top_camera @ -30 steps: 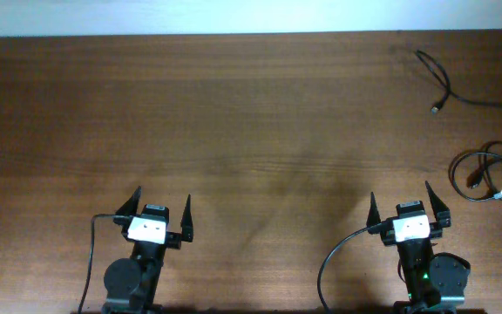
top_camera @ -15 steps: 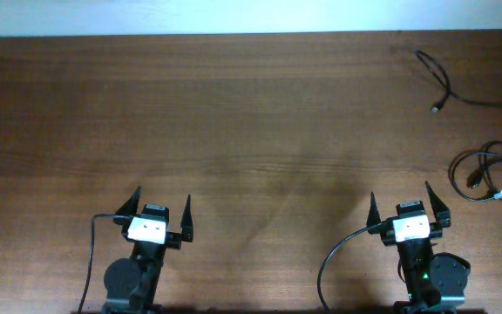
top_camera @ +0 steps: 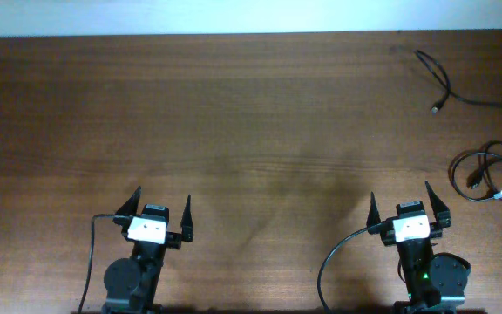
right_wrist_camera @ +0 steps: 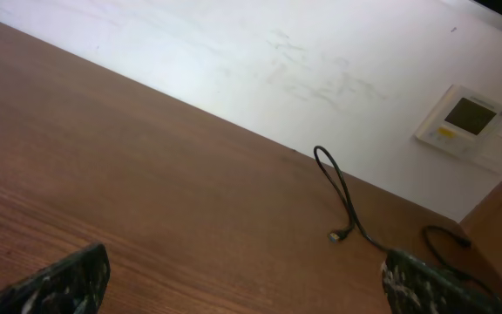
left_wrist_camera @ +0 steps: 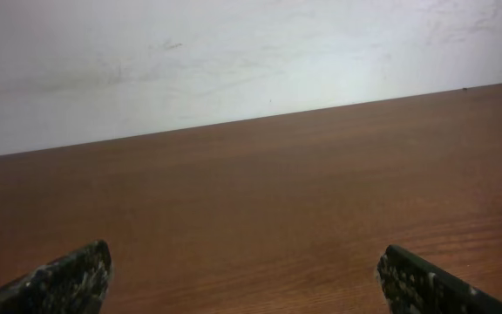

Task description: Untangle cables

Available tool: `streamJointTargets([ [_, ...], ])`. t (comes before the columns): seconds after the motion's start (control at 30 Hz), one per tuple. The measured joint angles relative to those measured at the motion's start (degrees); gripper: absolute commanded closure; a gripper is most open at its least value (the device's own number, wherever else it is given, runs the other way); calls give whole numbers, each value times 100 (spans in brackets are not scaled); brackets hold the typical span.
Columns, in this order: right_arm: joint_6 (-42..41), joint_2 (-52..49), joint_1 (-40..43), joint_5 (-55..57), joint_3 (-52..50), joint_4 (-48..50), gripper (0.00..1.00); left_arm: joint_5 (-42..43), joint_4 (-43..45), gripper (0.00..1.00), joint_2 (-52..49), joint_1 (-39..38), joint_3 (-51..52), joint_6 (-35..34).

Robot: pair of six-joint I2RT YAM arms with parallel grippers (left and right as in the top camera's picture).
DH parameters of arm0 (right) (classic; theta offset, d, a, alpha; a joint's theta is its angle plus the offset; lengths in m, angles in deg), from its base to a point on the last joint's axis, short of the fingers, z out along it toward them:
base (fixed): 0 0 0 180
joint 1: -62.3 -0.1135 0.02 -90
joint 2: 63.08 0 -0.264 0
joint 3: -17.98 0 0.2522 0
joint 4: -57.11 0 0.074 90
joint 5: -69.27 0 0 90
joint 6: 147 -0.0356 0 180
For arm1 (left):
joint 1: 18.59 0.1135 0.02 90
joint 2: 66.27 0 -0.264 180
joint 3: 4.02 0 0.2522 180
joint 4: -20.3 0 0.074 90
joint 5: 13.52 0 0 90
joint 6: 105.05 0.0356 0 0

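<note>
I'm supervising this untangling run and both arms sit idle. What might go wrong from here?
1. The looped thin black cable crosses over itself; pulling one strand may tighten it rather than free it.
2. Both it and the straighter thin black cable lie far right and run out of the overhead view, likely a stretch for the open left gripper; the open right gripper sits nearer.

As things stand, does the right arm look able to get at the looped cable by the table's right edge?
Probably yes. The right gripper is open, the looped cable lies just ahead and to its right, and only bare table lies between them.
</note>
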Motion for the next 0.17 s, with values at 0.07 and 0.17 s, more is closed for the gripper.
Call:
streamJointTargets([
  [0.07, 0, 0, 0, 0, 0, 0, 1, 0, 0, 1, 0, 0, 2, 0],
  [0.17, 0, 0, 0, 0, 0, 0, 1, 0, 0, 1, 0, 0, 0, 0],
])
